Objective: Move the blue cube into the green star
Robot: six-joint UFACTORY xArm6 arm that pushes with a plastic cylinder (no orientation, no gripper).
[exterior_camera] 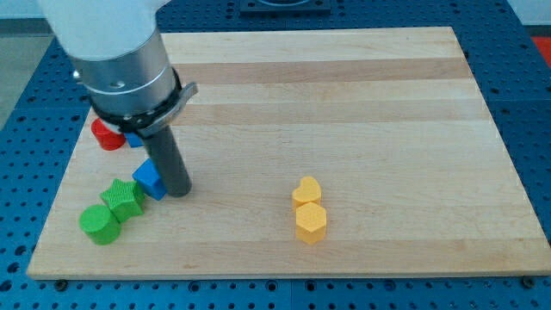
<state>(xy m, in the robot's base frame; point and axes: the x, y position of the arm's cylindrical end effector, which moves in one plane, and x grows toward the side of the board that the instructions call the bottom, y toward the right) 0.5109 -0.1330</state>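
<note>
The blue cube (150, 180) lies at the view's lower left on the wooden board (344, 103). The green star (124, 198) sits just to its lower left, touching or nearly touching it. My tip (178, 191) is on the board right beside the blue cube, on its right side and in contact or almost so. The dark rod rises from there to the arm's big grey and white body at the view's top left.
A green cylinder (99, 225) lies left below the star, close against it. A red block (107, 135) and another blue block (134, 138) sit partly hidden under the arm. A yellow heart (306, 189) and a yellow hexagon (311, 221) lie together at lower centre.
</note>
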